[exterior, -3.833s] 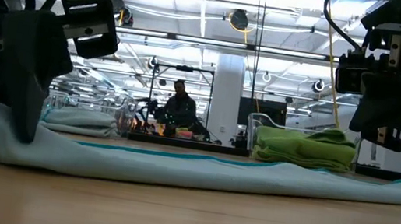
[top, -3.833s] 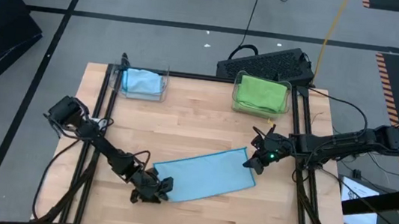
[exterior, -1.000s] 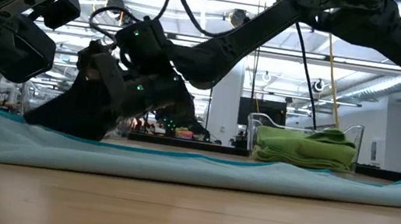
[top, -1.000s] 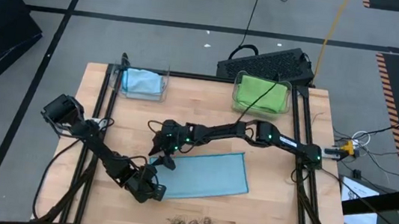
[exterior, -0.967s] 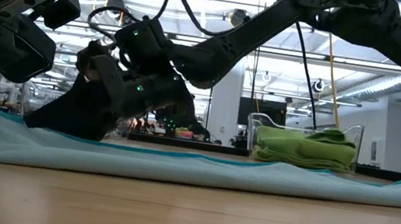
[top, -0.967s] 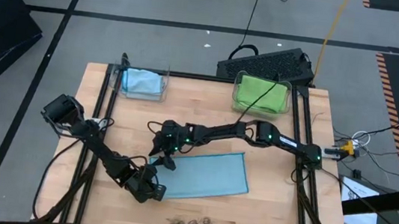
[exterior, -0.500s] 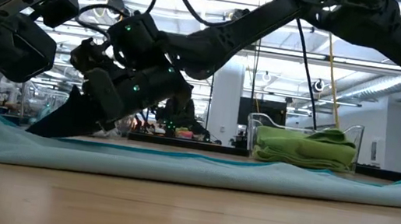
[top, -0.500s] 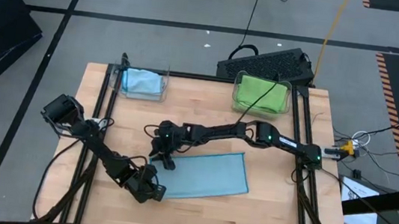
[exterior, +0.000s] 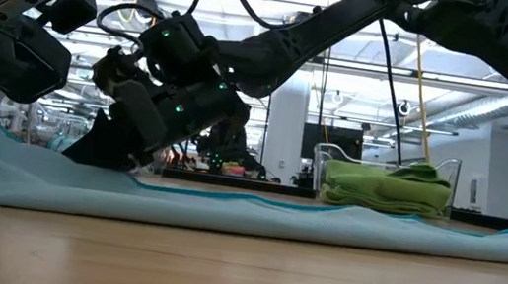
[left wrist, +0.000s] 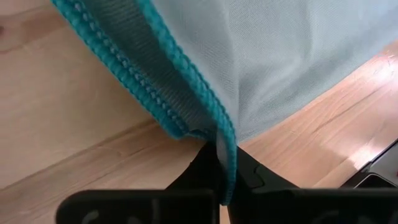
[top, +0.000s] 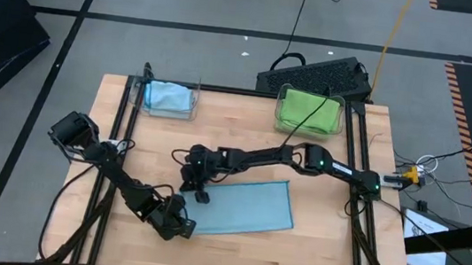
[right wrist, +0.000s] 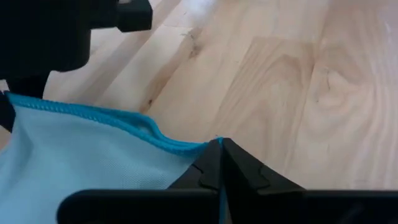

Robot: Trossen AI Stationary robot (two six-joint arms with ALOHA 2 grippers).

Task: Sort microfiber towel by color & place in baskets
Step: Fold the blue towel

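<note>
Right gripper (top: 198, 194), open a second ago, now seemingly pinches blue towel (top: 241, 208).

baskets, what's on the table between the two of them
Nothing: in the high view the stretch of table between the basket with the blue towel and the basket with the green towel is bare wood.

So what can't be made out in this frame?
- High view: the corner of the light blue microfiber towel under the left pincer, covered by the arm.
- Low view: the clear plastic bin with the folded blue towel, hidden behind the right pincer.
- Low view: the towel's right end, cut by the edge.
</note>
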